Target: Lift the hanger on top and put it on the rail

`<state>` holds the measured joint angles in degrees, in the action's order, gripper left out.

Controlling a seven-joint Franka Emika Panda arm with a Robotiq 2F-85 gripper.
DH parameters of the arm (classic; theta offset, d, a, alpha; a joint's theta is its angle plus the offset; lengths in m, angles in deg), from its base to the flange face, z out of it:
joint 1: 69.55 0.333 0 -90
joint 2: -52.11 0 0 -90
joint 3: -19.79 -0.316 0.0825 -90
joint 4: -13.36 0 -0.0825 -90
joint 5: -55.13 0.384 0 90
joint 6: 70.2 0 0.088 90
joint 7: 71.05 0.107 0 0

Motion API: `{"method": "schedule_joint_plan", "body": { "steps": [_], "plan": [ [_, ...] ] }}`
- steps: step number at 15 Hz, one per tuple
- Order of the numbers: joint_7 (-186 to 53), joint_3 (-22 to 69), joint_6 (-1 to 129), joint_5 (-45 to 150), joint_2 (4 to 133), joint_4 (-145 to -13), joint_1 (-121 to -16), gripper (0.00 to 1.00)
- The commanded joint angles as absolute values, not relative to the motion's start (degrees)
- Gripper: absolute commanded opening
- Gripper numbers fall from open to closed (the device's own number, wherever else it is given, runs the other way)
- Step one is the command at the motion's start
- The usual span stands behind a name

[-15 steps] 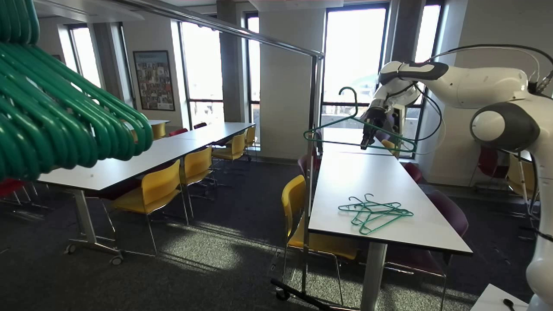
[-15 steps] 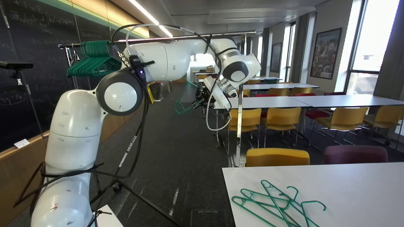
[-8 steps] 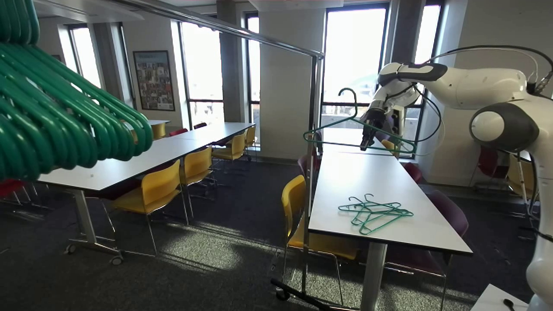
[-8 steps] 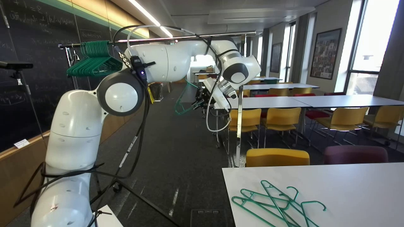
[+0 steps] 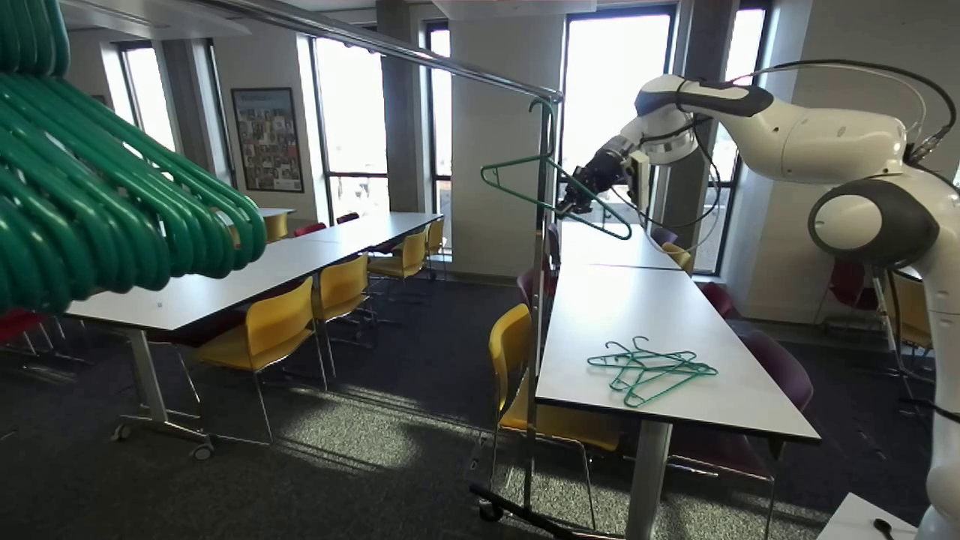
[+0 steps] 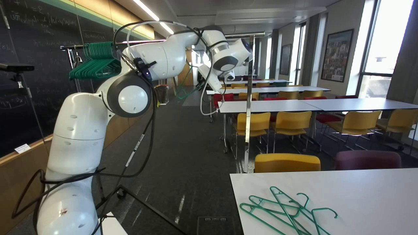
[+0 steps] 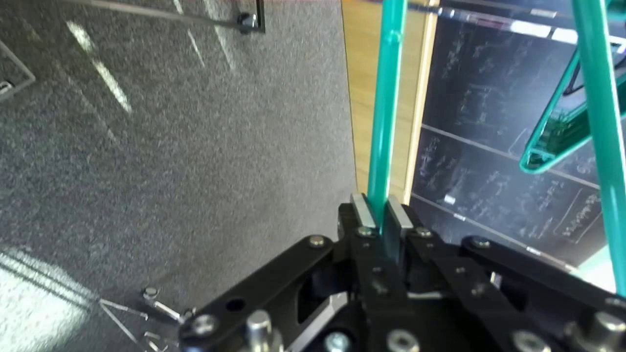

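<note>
My gripper [image 7: 381,215] is shut on the lower bar of a green plastic hanger [image 7: 386,122], seen in the wrist view. In an exterior view the held hanger [image 5: 517,161] hangs in the air, tilted down to the right, hook up, with the gripper [image 5: 564,208] at its lower bar. Its hook appears just below the end of the metal rail [image 5: 420,56], overlapping the upright post; I cannot tell whether it touches. In an exterior view the arm partly hides the held hanger and the rail [image 6: 245,34].
Several green hangers hang at the far end of the rail [image 5: 112,187] [image 6: 98,62]. A few more hangers [image 5: 652,367] [image 6: 287,212] lie tangled on the white table [image 5: 600,300]. The rail's upright post [image 5: 536,337] [image 6: 248,130] stands beside the table and a yellow chair [image 5: 510,345].
The arm has risen and carried the hanger up toward the rail, leftward in one exterior view. The hanger has turned and now tilts more. The loose hangers have not moved.
</note>
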<state>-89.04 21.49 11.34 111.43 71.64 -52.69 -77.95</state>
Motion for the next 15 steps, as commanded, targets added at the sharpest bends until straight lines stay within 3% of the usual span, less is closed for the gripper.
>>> {"method": "schedule_joint_plan", "body": {
  "steps": [1,6,15],
  "plan": [
    [-79.9,21.1,24.6,111.5,73.5,-46.6,-73.6,0.02],
    [-73.6,21.6,36.2,107.7,75.2,-44.5,-69.2,0.02],
    [-73.2,20.9,34.5,108.8,74.9,-41.9,-70.0,0.02]
  ]
}}
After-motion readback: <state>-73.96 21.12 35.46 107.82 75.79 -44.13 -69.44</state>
